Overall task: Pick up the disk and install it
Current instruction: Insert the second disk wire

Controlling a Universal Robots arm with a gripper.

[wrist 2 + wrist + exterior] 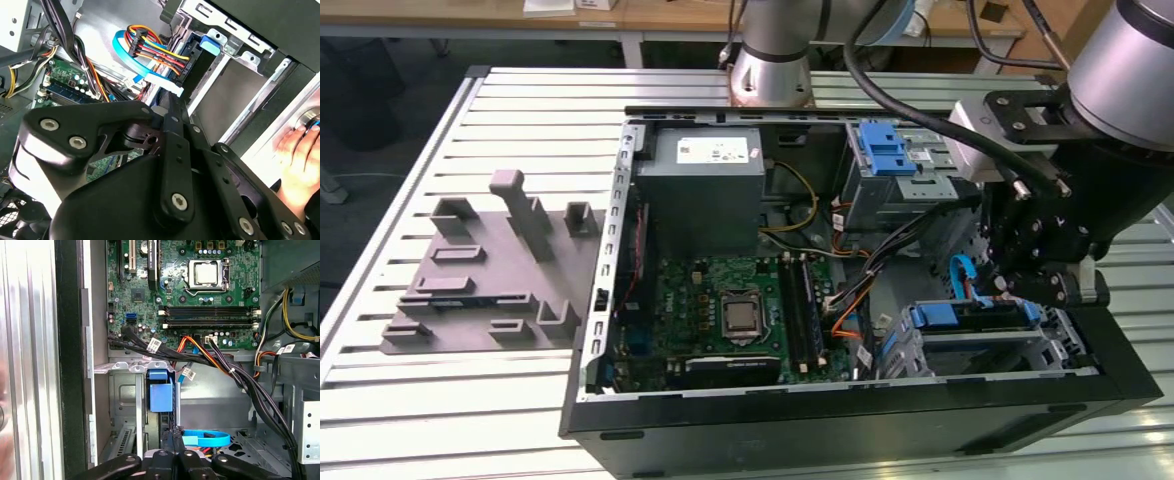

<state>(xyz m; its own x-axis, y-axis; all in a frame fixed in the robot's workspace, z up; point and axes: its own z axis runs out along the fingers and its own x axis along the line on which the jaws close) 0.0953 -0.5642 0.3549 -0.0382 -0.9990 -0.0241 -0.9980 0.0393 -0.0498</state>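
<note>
Gripper fingers pressed together, nothing visibly held, tips just short of the disk's blue bracket. Disk sits in the drive cage at the 4 o'clock corner of the open case. Light-blue data cable beside the fingertips. Motherboard to the left, toward 9 o'clock.

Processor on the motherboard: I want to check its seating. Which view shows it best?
The first wrist view: the processor faces the camera squarely, unobstructed and close up. The exterior view shows it smaller, at an angle. The second wrist view catches a corner of the motherboard beside cables.
</note>
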